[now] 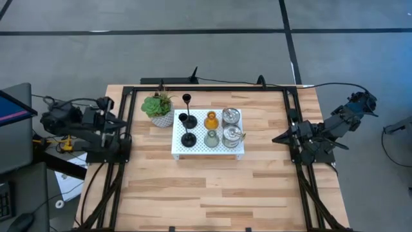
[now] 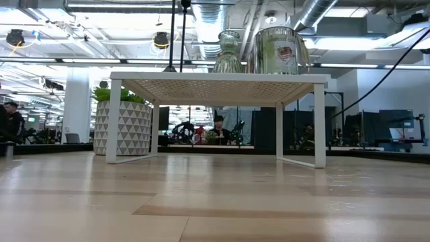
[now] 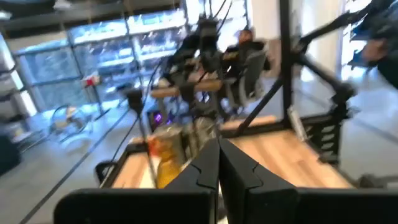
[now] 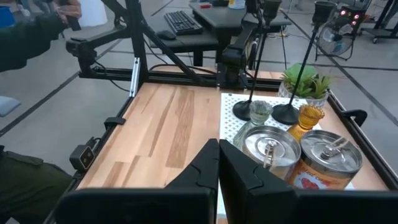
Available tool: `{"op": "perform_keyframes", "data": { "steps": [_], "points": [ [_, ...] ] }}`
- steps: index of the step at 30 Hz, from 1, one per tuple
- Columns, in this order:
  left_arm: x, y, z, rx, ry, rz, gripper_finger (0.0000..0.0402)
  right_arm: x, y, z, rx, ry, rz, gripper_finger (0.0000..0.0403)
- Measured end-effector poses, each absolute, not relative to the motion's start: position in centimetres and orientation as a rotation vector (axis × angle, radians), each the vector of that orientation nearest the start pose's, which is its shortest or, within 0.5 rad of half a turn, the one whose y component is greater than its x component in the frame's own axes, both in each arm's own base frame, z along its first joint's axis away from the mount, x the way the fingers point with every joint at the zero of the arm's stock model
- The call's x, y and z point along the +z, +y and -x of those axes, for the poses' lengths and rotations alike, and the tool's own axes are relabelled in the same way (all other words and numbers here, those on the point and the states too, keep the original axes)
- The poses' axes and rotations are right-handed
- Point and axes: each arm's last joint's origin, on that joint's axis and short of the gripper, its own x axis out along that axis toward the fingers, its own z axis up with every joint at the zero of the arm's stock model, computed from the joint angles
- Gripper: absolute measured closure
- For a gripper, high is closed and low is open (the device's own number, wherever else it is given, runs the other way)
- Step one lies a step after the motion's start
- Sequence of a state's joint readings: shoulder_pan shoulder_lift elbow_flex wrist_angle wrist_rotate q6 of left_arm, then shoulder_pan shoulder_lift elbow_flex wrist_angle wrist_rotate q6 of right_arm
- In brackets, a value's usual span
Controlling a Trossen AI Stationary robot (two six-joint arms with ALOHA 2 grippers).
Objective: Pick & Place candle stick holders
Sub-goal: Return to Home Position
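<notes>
Standing on the platform (image 1: 203,150) at mid-table, the holders form one tight block. The black holders (image 1: 188,138) take its nine o'clock side, the amber holder (image 1: 211,120) sits toward twelve, the green holder (image 1: 211,138) toward six, and the silver-lidded jars (image 1: 231,136) at three.

From above the black bases crowd together, and a sure count is hard. At table height only the green holder, one jar and two thin stems show. The stems are cut off by the upper edge, and the amber holder is hidden.

The plant (image 1: 158,108) stands on the table (image 1: 193,187) at the platform's ten o'clock, just beside it.

The left gripper (image 1: 124,122) is moving well off at nine o'clock, fingers pressed together and holding nothing; its wrist view is too blurred to read. The right gripper (image 1: 277,138) waits at three o'clock, likewise pinched closed and empty.
</notes>
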State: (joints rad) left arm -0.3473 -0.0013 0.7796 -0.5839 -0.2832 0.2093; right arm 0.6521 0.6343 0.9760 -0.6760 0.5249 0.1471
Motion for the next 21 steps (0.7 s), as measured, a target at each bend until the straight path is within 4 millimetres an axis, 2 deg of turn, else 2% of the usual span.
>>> {"op": "perform_keyframes", "data": {
  "steps": [5,9,21],
  "points": [
    [32.8,1.1,0.7,-0.045,-0.136,-0.153,0.0399,36.7,5.3,-9.3,0.105,0.293,0.049,0.0403],
    [32.0,0.6,0.0,-0.142,-0.127,-0.147,0.0399,36.8,5.2,-9.2,0.11,0.29,0.07,0.0403],
    [27.5,-0.9,-4.2,-0.153,-0.075,-0.136,0.0395,36.8,5.3,-9.3,0.112,0.288,0.084,0.0403]
  ]
}}
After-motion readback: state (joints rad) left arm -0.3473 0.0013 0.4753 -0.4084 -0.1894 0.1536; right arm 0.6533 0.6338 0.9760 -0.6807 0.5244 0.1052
